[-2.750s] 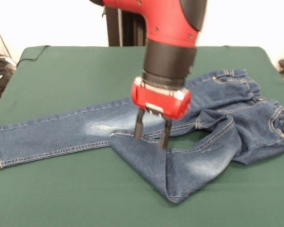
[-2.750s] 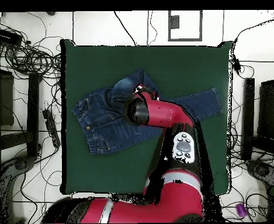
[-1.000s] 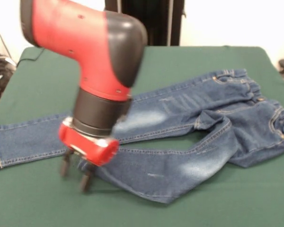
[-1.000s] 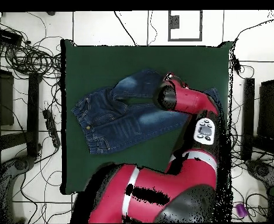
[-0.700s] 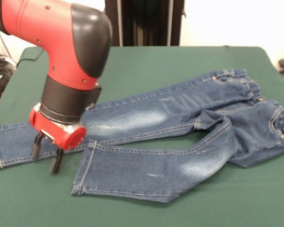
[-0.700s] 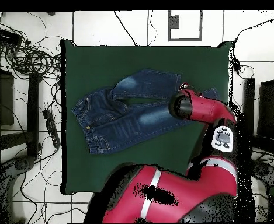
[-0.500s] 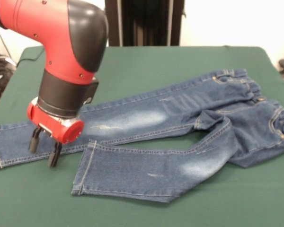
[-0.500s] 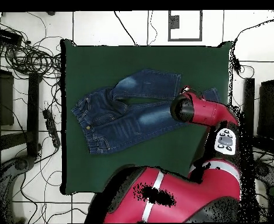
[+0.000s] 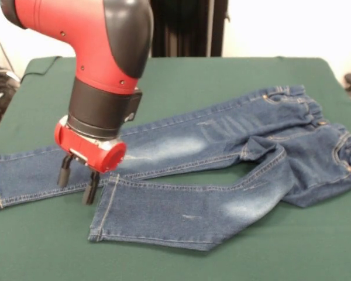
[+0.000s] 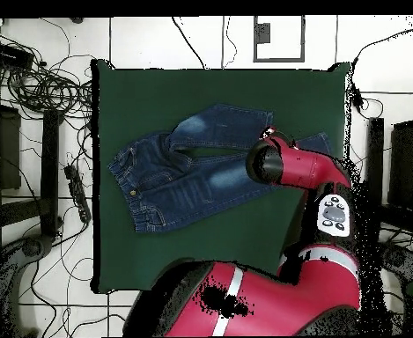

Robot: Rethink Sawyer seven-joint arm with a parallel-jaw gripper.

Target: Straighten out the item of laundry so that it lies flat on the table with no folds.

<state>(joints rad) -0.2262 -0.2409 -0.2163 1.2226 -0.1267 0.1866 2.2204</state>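
From the front we see the jeans (image 9: 222, 158) spread on the green felt table (image 9: 181, 76): blue denim, tan seams, faded whitish patches on both legs, gathered waistband at the right, where the seat bunches in folds. One leg runs long to the left edge; the nearer one lies shorter, its hemmed cuff squared off. The gripper (image 9: 75, 179) hangs over the long leg, its two black fingers (image 9: 64, 171) apart and empty, tips down at the denim just beside the near cuff.

From overhead we find the jeans (image 10: 170, 172) mid-table (image 10: 157, 255), waist left, legs forking right. The arm's wrist covers the gripper here.
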